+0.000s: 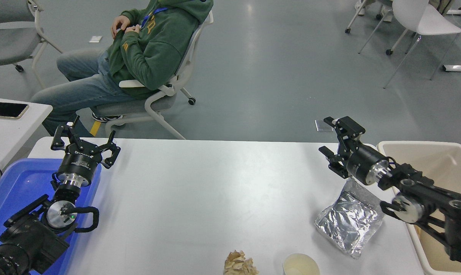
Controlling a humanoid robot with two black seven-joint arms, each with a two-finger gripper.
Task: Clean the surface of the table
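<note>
The table surface (200, 191) fills the near view, long axis left to right. On it lie a foil bag (349, 221), a paper wad (240, 263) and an empty-looking cup (301, 265). Blue tray (12, 183) left, beige bin (437, 175) right. Left gripper (84, 143) and right gripper (339, 139) both hang spread apart, gripping nothing.

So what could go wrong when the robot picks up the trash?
The paper cup and crumpled paper sit right at the near table edge, so a nudge might knock them off. The shiny foil bag looks slippery and could slide from the right gripper when picked up.
</note>
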